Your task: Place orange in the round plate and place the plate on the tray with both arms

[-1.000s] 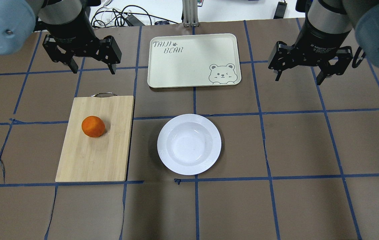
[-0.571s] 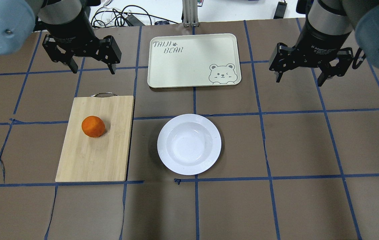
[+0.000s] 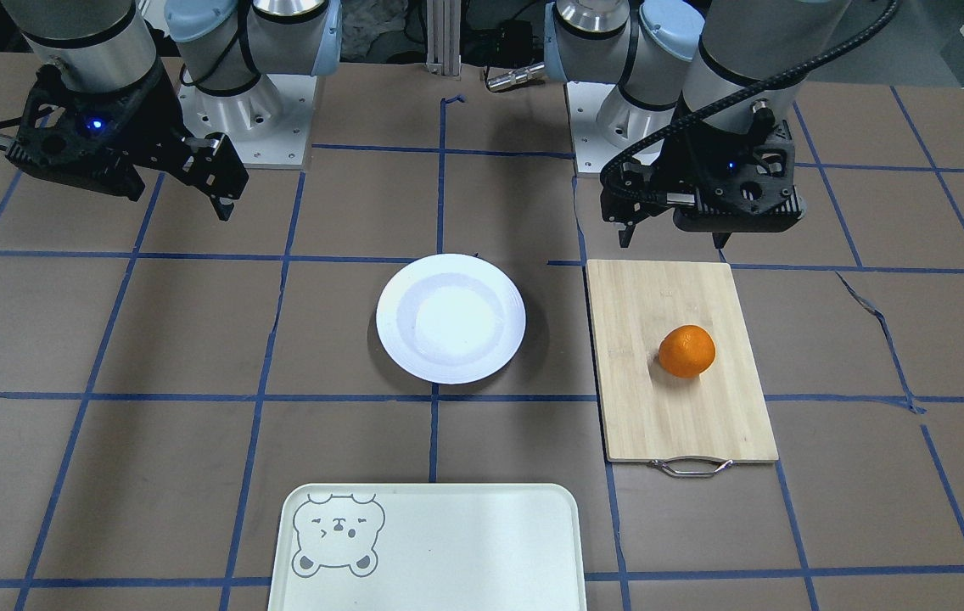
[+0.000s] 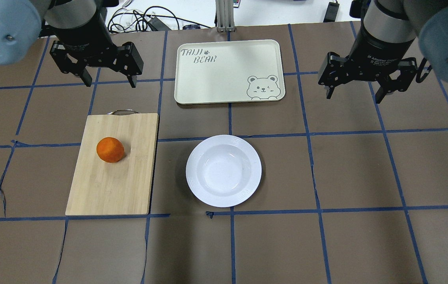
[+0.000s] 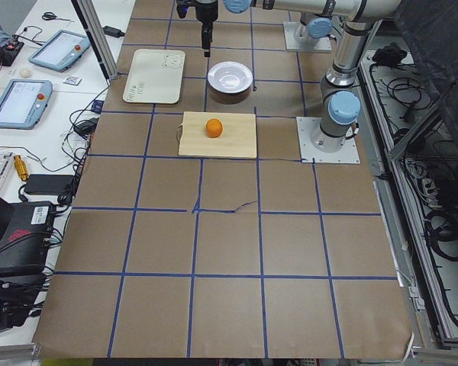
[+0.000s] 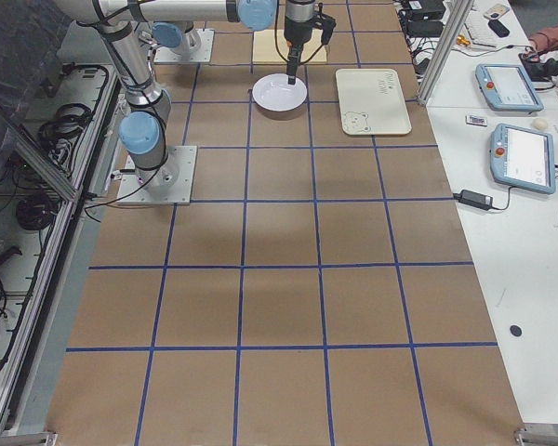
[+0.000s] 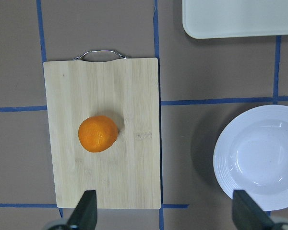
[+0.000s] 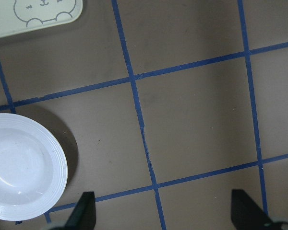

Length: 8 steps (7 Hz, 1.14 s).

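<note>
The orange (image 4: 110, 149) sits on the wooden board (image 4: 109, 189), near the round plate (image 4: 194, 170) on the bench (image 4: 366, 177). The tray (image 4: 228, 71) lies past the plate, not touching it. The left gripper (image 4: 111, 84) and the right gripper (image 4: 352, 98) both hang wide open, holding nothing.

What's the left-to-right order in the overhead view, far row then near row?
Far row: left gripper → tray → right gripper. Near row: cutting board, with the orange on it → round plate.
</note>
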Each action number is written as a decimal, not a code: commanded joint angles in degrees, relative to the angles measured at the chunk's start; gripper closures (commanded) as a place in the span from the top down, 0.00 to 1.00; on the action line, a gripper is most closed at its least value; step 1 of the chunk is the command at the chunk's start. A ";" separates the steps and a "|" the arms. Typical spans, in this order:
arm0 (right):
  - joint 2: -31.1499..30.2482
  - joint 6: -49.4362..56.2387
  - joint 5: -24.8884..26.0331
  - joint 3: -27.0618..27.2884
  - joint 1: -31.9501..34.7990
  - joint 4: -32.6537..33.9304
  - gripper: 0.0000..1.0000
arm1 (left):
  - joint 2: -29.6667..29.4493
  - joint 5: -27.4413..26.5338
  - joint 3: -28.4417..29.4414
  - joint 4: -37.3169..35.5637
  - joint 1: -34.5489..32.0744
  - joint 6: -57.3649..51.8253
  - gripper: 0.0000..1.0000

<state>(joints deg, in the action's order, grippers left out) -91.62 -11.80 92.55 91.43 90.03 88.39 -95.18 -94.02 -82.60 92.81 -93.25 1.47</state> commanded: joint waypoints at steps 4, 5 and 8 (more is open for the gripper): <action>0.03 0.02 0.00 0.15 0.06 -0.06 1.00 | -0.18 3.31 -0.45 -3.15 0.44 -2.79 1.00; -0.05 0.02 0.00 0.15 0.06 -0.15 1.00 | -0.09 3.06 -0.54 -3.16 0.35 -2.70 1.00; 0.03 0.02 0.09 0.15 0.06 -0.06 1.00 | 0.00 2.79 -0.54 -3.08 0.35 -2.70 1.00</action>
<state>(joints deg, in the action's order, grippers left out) -91.59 -11.78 92.63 91.58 90.14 88.30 -95.20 -91.13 -83.13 89.75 -92.89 -1.23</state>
